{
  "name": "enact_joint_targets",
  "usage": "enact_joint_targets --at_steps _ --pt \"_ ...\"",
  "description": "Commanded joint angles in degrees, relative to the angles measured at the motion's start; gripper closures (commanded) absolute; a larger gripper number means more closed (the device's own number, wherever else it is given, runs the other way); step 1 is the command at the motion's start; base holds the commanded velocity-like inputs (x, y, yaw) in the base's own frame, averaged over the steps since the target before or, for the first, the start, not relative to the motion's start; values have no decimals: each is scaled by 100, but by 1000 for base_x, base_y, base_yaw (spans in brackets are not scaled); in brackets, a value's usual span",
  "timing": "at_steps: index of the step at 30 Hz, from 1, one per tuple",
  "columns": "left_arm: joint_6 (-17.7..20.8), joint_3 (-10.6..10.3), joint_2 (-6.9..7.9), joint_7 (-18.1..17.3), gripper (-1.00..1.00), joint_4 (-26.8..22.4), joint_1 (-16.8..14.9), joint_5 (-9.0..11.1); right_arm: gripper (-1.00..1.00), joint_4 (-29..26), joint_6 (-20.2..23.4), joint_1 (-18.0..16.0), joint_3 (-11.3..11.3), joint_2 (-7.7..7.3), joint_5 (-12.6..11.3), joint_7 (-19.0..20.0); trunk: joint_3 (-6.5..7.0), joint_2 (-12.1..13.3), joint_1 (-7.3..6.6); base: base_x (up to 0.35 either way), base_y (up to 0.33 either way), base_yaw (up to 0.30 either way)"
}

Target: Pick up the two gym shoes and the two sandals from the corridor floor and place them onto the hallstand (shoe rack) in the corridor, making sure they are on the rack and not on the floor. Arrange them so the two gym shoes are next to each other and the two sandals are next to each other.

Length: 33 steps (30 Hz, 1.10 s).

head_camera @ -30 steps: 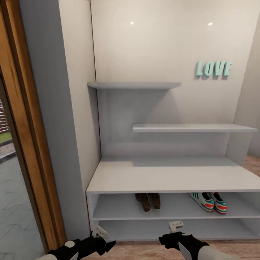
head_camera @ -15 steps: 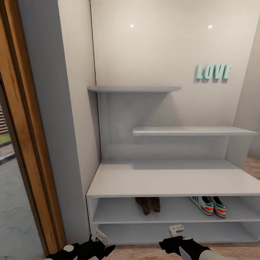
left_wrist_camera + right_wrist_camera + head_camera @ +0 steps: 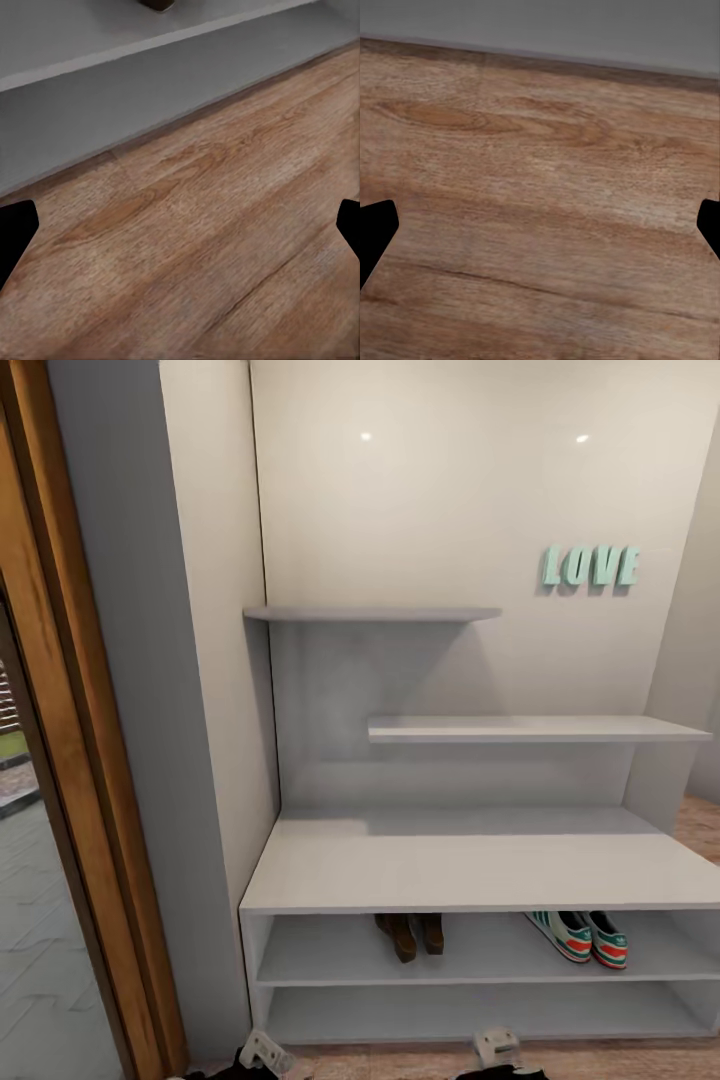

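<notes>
Seeing hallstand ahead; sandals paired mid upper shelf opening, gym shoes paired toward its right end — off corridor floor, task reads done to me. Left claw spread wide, nothing held; right claw likewise, both over bare planks near rack's base edge. Counter top bare, lower opening free.

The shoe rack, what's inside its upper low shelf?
Inside the shoe rack, the upper opening holds two brown sandals side by side and two white-green sneakers side by side. The bench top hides their rear parts.
</notes>
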Motion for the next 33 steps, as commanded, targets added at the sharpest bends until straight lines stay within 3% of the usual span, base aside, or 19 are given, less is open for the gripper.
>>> enact_joint_targets --at_steps 1,10,15,33 --pt "-20 -47 14 -17 -100 3 7 55 -100 -11 29 37 -4 0 57 10 -6 -3 -1 0 0 0" --pt "-27 -47 115 31 -100 6 97 69 -100 -17 27 240 -4 -2 49 10 -6 -3 -1 0 0 0" --pt "-27 -47 107 210 -100 4 107 79 -100 -25 21 248 13 -37 53 10 -6 -3 -1 0 0 0" --pt "-27 -38 97 324 -100 3 108 90 -100 -36 20 250 11 -28 53 10 -6 -3 -1 0 0 0"
